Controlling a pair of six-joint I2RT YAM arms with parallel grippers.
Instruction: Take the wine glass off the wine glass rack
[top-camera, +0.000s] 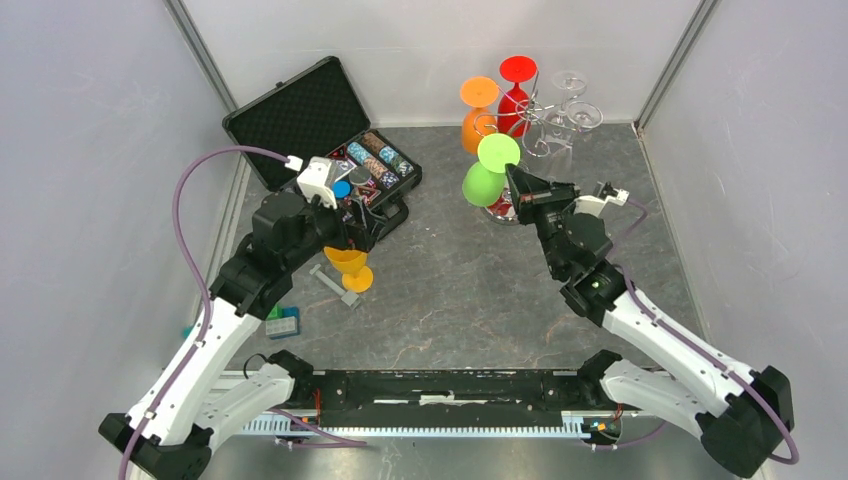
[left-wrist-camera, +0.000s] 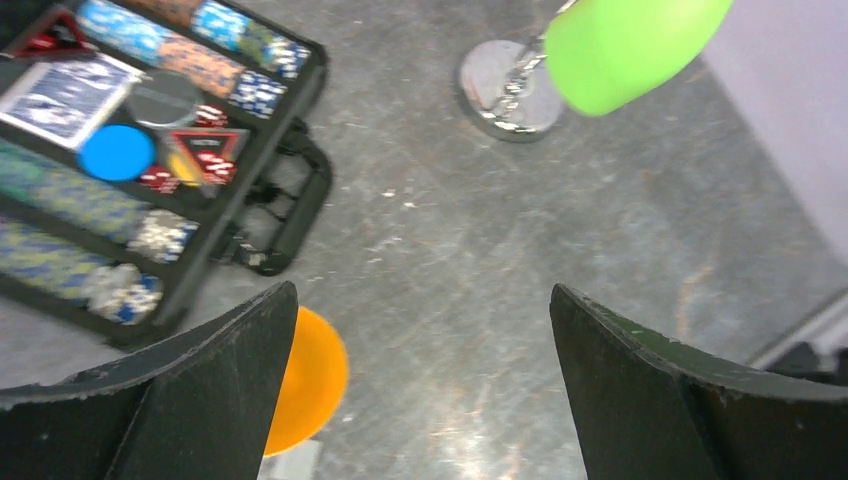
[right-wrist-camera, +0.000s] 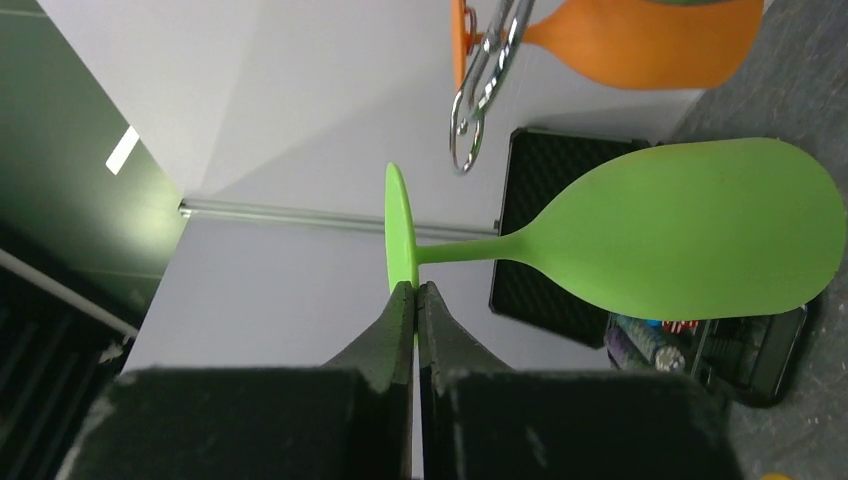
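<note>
Right tool (right-wrist-camera: 414, 292) is clenched on the green wine glass (right-wrist-camera: 690, 228), pinching only the thin edge of its flat foot. The stem and bowl stretch toward the right of the wrist view. In the overhead view this glass sits tilted, just right of centre in the upper half, close beside the wine glass rack (top-camera: 545, 128). One curled wire end of the rack hangs at top centre of the wrist view, near the foot but apparently not around the stem, so the glass looks free or nearly free of its arm.

Such a shallow edge grip could let the bowl swing or slip. I judge the pull should be slow and level, drawn away from the curl toward the lower part of the overhead view. It should not brush the hanging orange glass (top-camera: 476, 128) or the red glass (top-camera: 513, 105).

Left tool (left-wrist-camera: 420, 295) stands released, spread wide above the bench (left-wrist-camera: 440, 220). It is near a loose orange glass (left-wrist-camera: 312, 380) and the chip case (left-wrist-camera: 150, 150).
</note>
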